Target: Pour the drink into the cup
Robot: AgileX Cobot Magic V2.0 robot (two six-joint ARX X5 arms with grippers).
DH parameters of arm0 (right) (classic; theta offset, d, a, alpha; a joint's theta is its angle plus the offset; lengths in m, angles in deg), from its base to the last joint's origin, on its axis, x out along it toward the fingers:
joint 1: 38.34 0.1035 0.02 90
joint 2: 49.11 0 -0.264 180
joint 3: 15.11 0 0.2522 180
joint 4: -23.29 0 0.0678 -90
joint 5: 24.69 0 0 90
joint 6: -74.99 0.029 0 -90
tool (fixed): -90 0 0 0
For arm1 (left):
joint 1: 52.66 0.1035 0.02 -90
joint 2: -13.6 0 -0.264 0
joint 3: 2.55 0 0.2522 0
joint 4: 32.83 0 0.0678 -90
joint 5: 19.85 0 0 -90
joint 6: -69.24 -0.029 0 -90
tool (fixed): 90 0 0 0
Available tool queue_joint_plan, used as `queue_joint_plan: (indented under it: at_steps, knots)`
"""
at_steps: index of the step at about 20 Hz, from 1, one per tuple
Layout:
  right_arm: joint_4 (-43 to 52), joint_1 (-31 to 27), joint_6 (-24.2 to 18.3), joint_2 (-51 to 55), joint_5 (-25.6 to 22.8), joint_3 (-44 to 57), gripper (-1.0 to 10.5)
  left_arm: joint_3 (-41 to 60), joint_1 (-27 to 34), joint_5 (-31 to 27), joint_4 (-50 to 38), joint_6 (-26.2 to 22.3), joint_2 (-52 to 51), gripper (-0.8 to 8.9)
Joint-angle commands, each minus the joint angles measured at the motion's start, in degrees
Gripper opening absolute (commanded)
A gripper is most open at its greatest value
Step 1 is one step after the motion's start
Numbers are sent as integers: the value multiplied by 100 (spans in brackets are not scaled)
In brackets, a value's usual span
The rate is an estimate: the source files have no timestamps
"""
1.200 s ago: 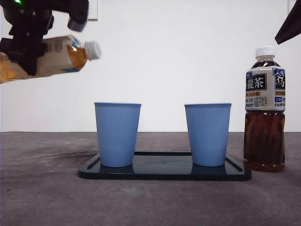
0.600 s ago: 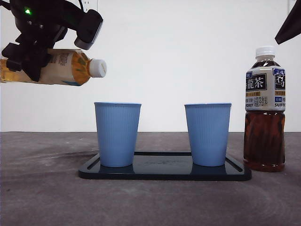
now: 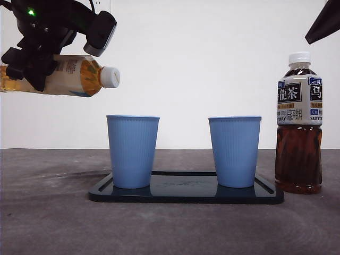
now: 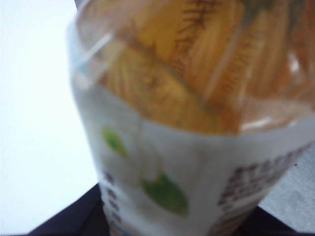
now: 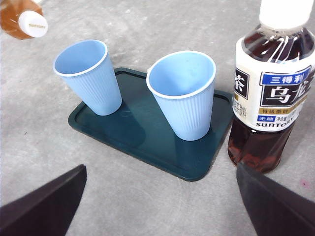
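The left claw (image 3: 34,66) grips the tea bottle (image 3: 64,75) and holds it on its side, high in the air, up and to one side of the nearer blue cup (image 3: 133,151). A second ago the bottle pointed a bit upward and sat further out. Half a second ago it had tipped flat and moved closer to that cup. Since then it has hardly moved. So the pour looks about to start, but the white cap (image 3: 110,76) is on and no drink comes out. I think the cap stops any real pour.

The front view shows both cups standing on the dark tray (image 3: 186,194) on the table (image 3: 53,223), with the other blue cup (image 3: 235,151) near a dark tea bottle (image 3: 299,122).

The right wrist view looks down from above and shows that both cups are empty inside. It also shows the right claw (image 5: 162,206) open and waiting.

The left wrist view shows only the bottle's label up close.
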Motion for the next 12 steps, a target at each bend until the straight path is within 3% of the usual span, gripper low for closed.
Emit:
queue_joint_plan:
  at_steps: [1, 12]
  knots:
    - [44, 31, -55, -9, 20, -90, 482, -212, -59, -120, -120, -7, 39, 145]
    - [4, 31, -63, -9, 20, -90, 482, -212, -59, -118, -122, -4, 39, 145]
